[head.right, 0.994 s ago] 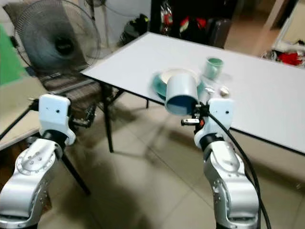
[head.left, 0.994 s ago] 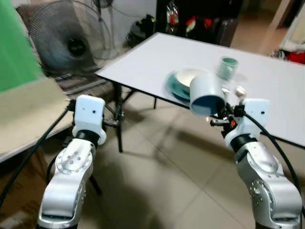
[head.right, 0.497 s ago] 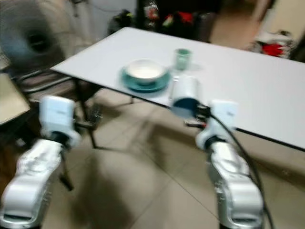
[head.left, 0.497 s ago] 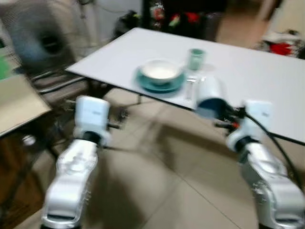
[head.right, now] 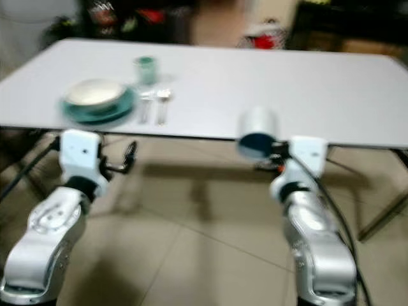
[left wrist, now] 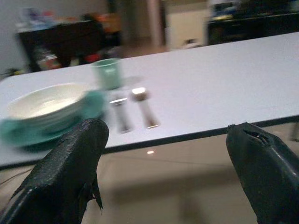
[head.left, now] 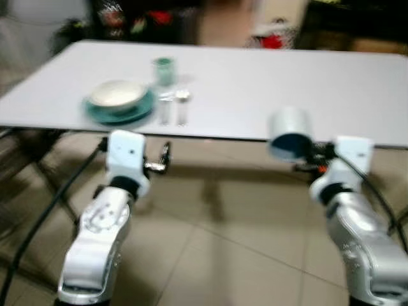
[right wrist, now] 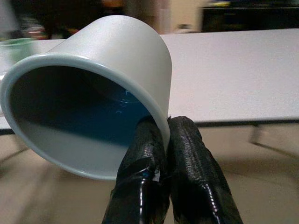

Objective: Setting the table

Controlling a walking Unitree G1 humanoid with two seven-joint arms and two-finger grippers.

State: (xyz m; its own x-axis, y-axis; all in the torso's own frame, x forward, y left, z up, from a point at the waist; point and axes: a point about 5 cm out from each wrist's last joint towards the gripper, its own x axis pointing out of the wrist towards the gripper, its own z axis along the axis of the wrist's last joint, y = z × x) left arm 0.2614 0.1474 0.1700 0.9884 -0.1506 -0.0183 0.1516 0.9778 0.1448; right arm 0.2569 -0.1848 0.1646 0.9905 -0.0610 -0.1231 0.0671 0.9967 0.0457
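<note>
R tool (right wrist: 161,135) pinches cup (right wrist: 107,79) rim at table (head.left: 255,83) edge; L tool (left wrist: 163,154) apart.

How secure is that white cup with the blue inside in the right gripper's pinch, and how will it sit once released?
The white cup with the blue inside is pinched by its rim only, tilted, so it may pivot. The glossy wall looks slippery. Set down sideways on the white table, it would probably roll.

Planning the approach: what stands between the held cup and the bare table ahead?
Nothing visible. The right gripper pinches the cup by its rim at the table edge; the stretch ahead looks bare, and the plate setting lies off toward the robot's left.
</note>
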